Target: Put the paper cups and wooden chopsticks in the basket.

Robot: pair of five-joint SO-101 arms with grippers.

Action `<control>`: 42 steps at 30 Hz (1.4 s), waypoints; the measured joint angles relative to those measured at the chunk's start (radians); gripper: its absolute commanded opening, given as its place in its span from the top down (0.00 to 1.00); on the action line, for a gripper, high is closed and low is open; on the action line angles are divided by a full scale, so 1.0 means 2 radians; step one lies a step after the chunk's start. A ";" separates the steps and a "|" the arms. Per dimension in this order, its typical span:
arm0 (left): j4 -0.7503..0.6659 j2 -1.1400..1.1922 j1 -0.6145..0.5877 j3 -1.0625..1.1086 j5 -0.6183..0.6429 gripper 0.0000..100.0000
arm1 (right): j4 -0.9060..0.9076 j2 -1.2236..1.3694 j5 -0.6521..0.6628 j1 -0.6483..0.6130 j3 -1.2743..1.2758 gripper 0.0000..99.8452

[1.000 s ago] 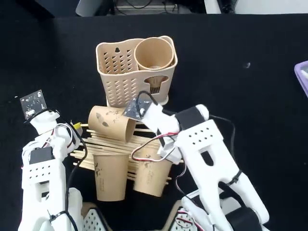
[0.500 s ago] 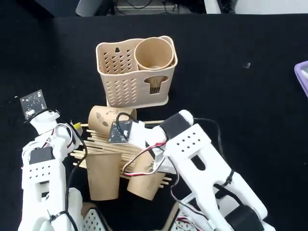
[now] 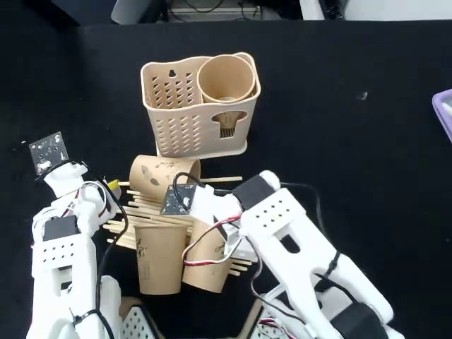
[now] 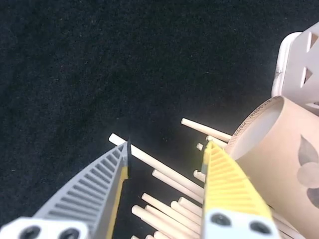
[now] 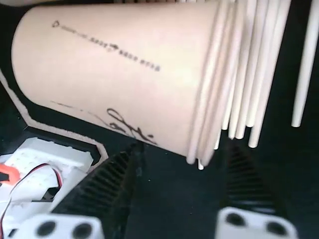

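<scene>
Left arm [image 3: 60,247] sits at the table's [image 3: 353,155] near-left corner, with bare table to its left. Left gripper [image 4: 167,147] has its jaws apart over the chopsticks' [image 4: 164,179] loose ends, holding nothing. The chopstick pile lies in front of the basket [image 3: 183,120], with a lying cup [image 3: 159,176] on it and a left front cup [image 3: 161,261] and right front cup [image 3: 206,265] on its near side. Stored cup [image 3: 226,78] stands in the basket's right half. Right gripper [image 5: 184,154] is spread and empty, pointing down at the right front cup's wall. Wide open table on the right, purple object [image 3: 443,113] at the far edge.
</scene>
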 measured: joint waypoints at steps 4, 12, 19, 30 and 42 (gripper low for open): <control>0.000 0.000 0.000 0.000 0.000 0.76 | 0.001 -0.055 0.000 0.000 -0.006 0.99; 0.000 0.000 0.000 0.000 0.000 0.76 | 0.082 -0.240 -0.017 0.000 -0.074 0.99; 0.000 0.000 0.000 0.000 0.000 0.76 | 0.083 -0.262 -0.082 0.000 -0.064 0.99; 0.000 0.000 0.000 0.000 0.000 0.76 | 0.058 -0.263 0.028 0.232 -0.061 0.99; 0.000 0.000 0.000 0.000 0.000 0.76 | -0.040 -0.024 0.005 0.423 -0.093 0.99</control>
